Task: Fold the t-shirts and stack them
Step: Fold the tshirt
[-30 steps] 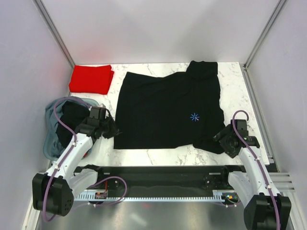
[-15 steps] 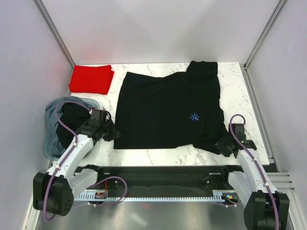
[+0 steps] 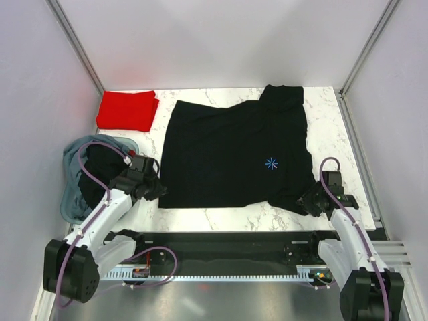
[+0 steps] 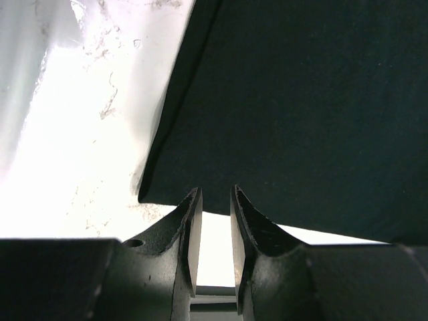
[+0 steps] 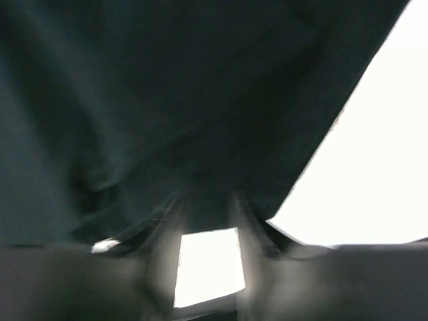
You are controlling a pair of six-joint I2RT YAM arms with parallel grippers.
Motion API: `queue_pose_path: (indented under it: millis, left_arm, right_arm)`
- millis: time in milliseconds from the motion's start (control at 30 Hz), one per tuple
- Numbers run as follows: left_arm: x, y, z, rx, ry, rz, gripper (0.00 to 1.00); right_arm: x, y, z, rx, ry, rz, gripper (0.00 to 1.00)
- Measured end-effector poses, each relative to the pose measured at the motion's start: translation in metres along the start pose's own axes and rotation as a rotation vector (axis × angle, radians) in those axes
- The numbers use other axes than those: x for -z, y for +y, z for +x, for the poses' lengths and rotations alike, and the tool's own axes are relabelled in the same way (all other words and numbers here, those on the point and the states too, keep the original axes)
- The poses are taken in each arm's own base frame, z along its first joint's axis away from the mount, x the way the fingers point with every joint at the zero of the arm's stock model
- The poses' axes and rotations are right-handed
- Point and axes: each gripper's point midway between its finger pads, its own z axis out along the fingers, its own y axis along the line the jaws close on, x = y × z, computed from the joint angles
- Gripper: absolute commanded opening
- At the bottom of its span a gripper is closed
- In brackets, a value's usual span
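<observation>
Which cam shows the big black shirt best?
Top external: the whole black shirt is in frame, spread out, outline complete. Left wrist shows only its near-left corner and hem. Right wrist shows only a blurred patch of cloth up close.

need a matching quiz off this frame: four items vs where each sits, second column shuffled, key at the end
Column A
1. black t-shirt
2. red t-shirt
3. fabric tub
4. right gripper

Column B
a. folded, at the far left corner of the table
b. at the near right corner of the black t-shirt
c. at the left edge of the table, midway back
d. spread flat across the middle of the table

Pairs: 1-d, 2-a, 3-c, 4-b
</observation>
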Motion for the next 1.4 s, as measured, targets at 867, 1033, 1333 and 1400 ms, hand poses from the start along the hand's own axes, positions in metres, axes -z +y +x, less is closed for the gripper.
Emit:
queue_pose_path:
  millis: [867, 1033, 1333, 1400]
  left_arm:
    - [0.002, 0.000, 0.000, 0.003, -0.018, -0.011, 0.30]
    - [-0.001, 0.003, 0.000, 0.005, -0.016, -0.031, 0.30]
    - [-0.001, -0.001, 0.010, 0.006, -0.008, -0.048, 0.30]
    - [-0.002, 0.000, 0.017, -0.004, 0.012, -0.064, 0.30]
  right_arm:
    - [-0.002, 0.009, 0.010, -0.001, 0.108, 0.034, 0.66]
    - [-0.009, 0.010, 0.006, 0.007, 0.093, 0.033, 0.30]
    - [0.009, 0.017, 0.018, 0.043, 0.098, -0.027, 0.00]
    - [0.022, 0.024, 0.015, 0.048, 0.090, -0.053, 0.00]
